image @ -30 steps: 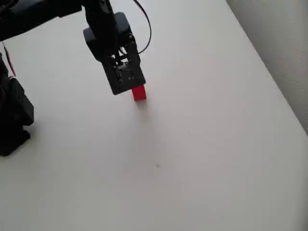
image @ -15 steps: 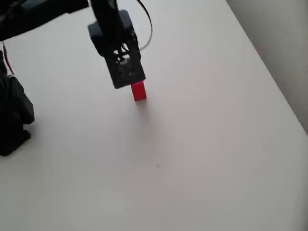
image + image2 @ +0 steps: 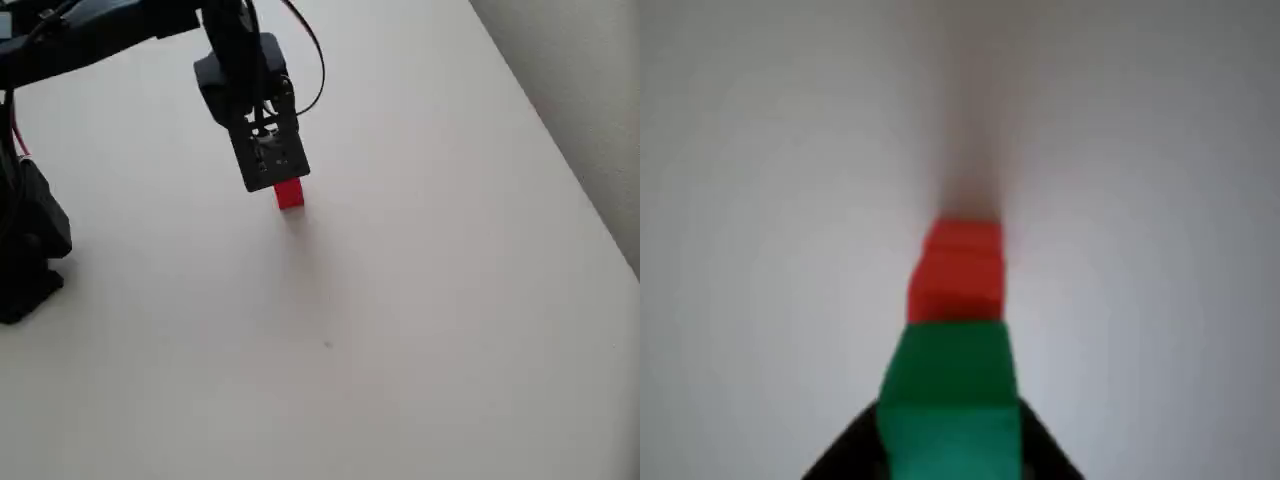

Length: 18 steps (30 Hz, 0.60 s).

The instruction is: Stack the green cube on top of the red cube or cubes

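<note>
In the wrist view the green cube (image 3: pixel 948 400) sits between my black fingers (image 3: pixel 845 462), with my gripper (image 3: pixel 950 455) shut on it. Just beyond the cube stands the red block (image 3: pixel 957 270), which looks like two red cubes stacked, though the picture is blurred. In the overhead view the red block (image 3: pixel 290 194) stands on the white table, and my gripper (image 3: pixel 274 178) hangs right above its upper-left edge and hides part of it. The gripper's body covers the green cube in that view.
The white table (image 3: pixel 420 300) stretches wide to the right and front of the red block. Its right edge (image 3: pixel 570 170) runs diagonally beside a pale wall. The arm's black base (image 3: pixel 25 250) stands at the left edge.
In the overhead view my gripper has shifted a little right and down, and now covers more of the red block's top. The red block has stayed in place.
</note>
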{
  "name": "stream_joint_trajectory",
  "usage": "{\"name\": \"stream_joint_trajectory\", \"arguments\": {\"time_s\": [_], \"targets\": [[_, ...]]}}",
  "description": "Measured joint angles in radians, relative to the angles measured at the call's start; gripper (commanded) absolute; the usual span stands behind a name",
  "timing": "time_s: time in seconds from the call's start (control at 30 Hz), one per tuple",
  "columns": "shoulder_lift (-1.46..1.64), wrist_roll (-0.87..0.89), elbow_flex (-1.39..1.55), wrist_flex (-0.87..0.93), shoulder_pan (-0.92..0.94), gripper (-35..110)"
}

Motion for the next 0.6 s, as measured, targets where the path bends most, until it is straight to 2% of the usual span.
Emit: {"name": "stream_joint_trajectory", "arguments": {"time_s": [0.37,0.6], "targets": [[-0.025,-0.009,-0.009,0.000,0.005,15],[-0.028,-0.020,-0.012,-0.008,0.011,21]]}}
